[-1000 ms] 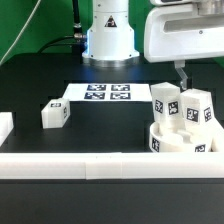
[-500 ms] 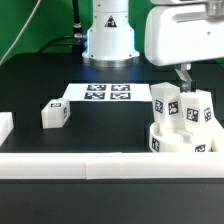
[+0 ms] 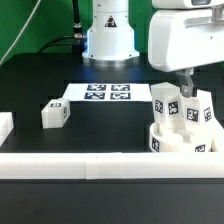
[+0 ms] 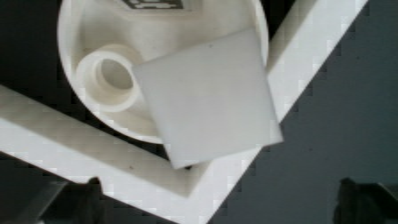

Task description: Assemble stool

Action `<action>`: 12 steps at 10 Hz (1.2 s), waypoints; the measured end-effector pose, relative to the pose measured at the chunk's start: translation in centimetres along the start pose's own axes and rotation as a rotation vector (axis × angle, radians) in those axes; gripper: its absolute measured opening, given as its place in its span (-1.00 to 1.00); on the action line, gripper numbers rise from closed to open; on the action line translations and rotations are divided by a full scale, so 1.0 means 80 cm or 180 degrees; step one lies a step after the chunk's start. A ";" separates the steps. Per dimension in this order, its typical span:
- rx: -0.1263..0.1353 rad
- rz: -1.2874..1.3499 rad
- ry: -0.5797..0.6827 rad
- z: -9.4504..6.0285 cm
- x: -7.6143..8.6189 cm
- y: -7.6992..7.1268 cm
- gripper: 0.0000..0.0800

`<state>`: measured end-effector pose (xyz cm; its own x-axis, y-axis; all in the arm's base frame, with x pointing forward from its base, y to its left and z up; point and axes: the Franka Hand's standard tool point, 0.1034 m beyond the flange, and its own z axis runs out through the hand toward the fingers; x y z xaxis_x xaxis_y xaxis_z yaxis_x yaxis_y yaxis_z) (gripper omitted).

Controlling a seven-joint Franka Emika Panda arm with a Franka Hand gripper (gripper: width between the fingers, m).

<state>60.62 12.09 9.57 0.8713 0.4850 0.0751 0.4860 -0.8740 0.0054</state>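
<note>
The stool's round white seat (image 3: 186,143) lies at the exterior view's right, against the front rail. Two tagged legs stand upright on it, one (image 3: 165,104) beside the other (image 3: 199,109). A third leg (image 3: 55,115) lies loose on the black table toward the exterior view's left. My gripper (image 3: 185,88) hangs just above the standing legs, open, with nothing between its fingers. In the wrist view the seat (image 4: 93,40) shows a round socket, and a leg's flat top (image 4: 214,95) fills the middle. The dark fingertips (image 4: 365,200) stand far apart.
The marker board (image 3: 105,93) lies in front of the robot base (image 3: 108,35). A long white rail (image 3: 90,166) runs along the front, and it meets another at a corner (image 4: 214,175) under the gripper. A white rail end (image 3: 4,125) sits at the exterior view's left edge.
The gripper has come down only slightly, still close to the two upright legs. It stays open. The parts have not moved.
</note>
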 end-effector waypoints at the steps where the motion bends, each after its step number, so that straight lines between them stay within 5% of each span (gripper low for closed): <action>1: 0.0003 -0.0009 -0.0020 0.005 -0.003 0.001 0.62; 10: 0.0020 -0.0021 -0.0106 0.027 -0.022 -0.002 0.62; 11: 0.0020 -0.0020 -0.0106 0.027 -0.021 -0.002 0.29; 12: 0.0020 -0.0020 -0.0106 0.027 -0.021 -0.004 0.29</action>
<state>59.18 11.61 7.30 0.8700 0.4913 0.0418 0.4917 -0.8707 -0.0006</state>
